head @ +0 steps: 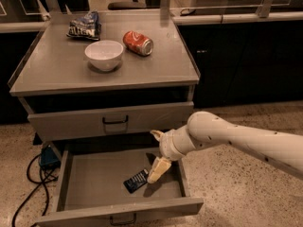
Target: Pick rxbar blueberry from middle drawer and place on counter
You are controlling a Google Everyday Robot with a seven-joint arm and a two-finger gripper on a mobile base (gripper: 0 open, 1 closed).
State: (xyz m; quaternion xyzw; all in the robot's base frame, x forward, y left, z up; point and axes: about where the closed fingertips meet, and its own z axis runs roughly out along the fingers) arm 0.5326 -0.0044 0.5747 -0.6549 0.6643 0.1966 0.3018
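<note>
- Bar (136, 180) lies flat on the bottom of the open drawer (94, 186), right of middle, turned at a slant, its dark wrapper showing white print.
- Claw (154, 156) hangs over the drawer's right part with its fingers spread wide and nothing between them.
- Lower finger (158, 169) points down, its tip just beside the bar's right end; whether it touches cannot be told.
- Upper finger (155, 135) sits just under the closed drawer front (71, 124) above.
- Arm (246, 138) reaches in from the right.
- Surface (61, 72) carries a white bowl (104, 55), a red can (138, 43) on its side just right of it, and a crumpled bag (84, 26) at the back.
- Black cable (29, 174) lies on the floor (236, 197), left of the drawer.
</note>
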